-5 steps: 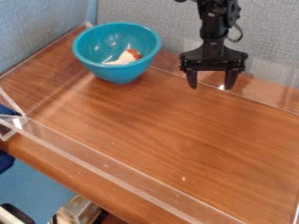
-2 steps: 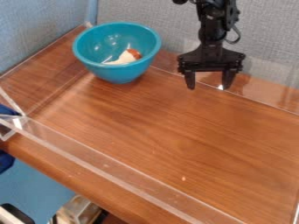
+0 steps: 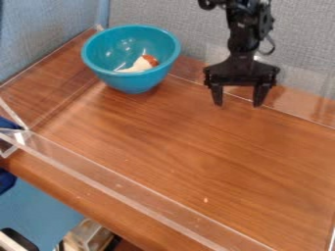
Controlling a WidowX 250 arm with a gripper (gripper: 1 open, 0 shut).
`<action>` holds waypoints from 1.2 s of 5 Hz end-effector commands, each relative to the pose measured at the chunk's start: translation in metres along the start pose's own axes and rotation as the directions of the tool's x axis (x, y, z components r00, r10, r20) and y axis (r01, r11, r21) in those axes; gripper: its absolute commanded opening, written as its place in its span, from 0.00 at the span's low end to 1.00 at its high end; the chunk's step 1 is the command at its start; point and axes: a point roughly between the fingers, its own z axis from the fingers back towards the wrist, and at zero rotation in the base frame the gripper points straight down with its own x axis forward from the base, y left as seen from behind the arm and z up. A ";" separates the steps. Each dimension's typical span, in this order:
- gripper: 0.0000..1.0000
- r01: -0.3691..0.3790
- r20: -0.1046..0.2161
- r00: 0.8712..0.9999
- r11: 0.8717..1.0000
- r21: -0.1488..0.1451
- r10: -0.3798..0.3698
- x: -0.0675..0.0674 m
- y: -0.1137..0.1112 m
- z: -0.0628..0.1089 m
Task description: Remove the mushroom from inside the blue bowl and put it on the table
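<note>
Claw (image 3: 242, 94) spread wide, empty, pointing down just above the table (image 3: 197, 147) near the back wall. Bowl (image 3: 128, 57) sits well to the claw's left, at the far left corner. Mushroom (image 3: 143, 64) lies inside the bowl, on its right side, orange cap toward the claw. No contact between claw and bowl.

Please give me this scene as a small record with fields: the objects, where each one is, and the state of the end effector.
mushroom: lying inside the blue bowl, not yet removed
blue bowl: upright at the back left of the table
table: wood-grain top, low clear walls at the edges
end effector: open, holding nothing, pointing down over the table to the right of the bowl, apart from it
</note>
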 end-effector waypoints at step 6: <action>0.00 0.077 0.055 0.996 0.997 0.000 -0.077 -0.001 0.002 0.014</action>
